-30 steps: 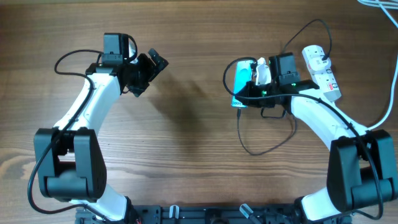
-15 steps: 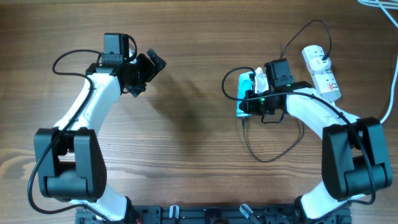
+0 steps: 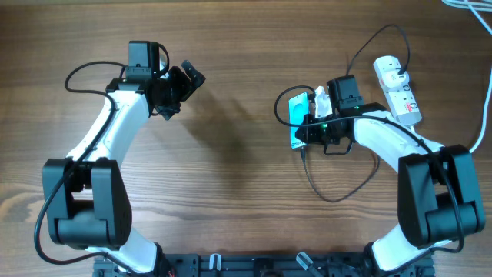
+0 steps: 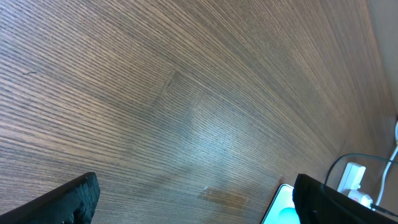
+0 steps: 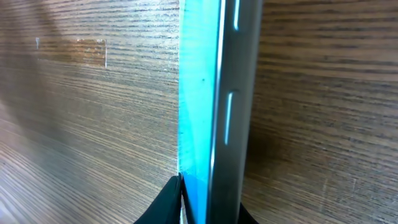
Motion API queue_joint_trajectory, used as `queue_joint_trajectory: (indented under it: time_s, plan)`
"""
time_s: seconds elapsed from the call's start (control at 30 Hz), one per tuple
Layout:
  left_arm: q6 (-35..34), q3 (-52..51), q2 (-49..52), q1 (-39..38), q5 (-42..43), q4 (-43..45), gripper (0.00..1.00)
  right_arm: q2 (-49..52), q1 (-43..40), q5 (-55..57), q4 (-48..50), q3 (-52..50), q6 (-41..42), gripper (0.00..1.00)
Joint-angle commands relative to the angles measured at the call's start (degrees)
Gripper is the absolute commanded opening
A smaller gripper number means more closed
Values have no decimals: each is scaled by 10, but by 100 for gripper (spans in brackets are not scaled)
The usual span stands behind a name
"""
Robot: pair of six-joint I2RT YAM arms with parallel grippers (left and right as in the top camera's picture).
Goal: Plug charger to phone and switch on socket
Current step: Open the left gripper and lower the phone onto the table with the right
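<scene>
My right gripper (image 3: 315,115) is opening around the phone (image 3: 297,114), which stands tilted on its long edge on the table, teal screen to the left. In the right wrist view the lit screen and grey side (image 5: 229,106) rise from between my fingers (image 5: 208,208). The charger's thin black cable (image 3: 330,198) loops below the phone and arcs up to the white adapter (image 3: 394,74) on the socket (image 3: 401,94). Its plug tip is hidden. My left gripper (image 3: 184,83) is open and empty at the upper left; its view (image 4: 199,208) shows the phone's corner (image 4: 283,208).
A thick white cord (image 3: 486,115) trails from the socket down the right edge. A second white cord (image 3: 465,9) crosses the far right corner. My left arm's black cable (image 3: 84,77) loops at the upper left.
My right gripper turned and shifted slightly down-left with the phone, lowering it to the table. The cable loop below shifted. The left arm has not moved.
</scene>
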Motion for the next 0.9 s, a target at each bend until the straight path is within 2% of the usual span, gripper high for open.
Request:
queue_joint_trajectory:
  time_s: [0.0, 0.27, 0.77, 0.87]
  plan:
    - [11, -1, -11, 1, -10, 0, 100, 8, 0, 2, 3, -6, -9, 20]
    - [11, -1, -11, 1, -10, 0, 100, 8, 0, 2, 4, -6, -7, 35]
    - [11, -1, -11, 1, -10, 0, 100, 8, 0, 1, 7, -5, -6, 36]
    - [11, -1, -11, 1, -10, 0, 100, 7, -1, -5, -14, 20, -5, 40]
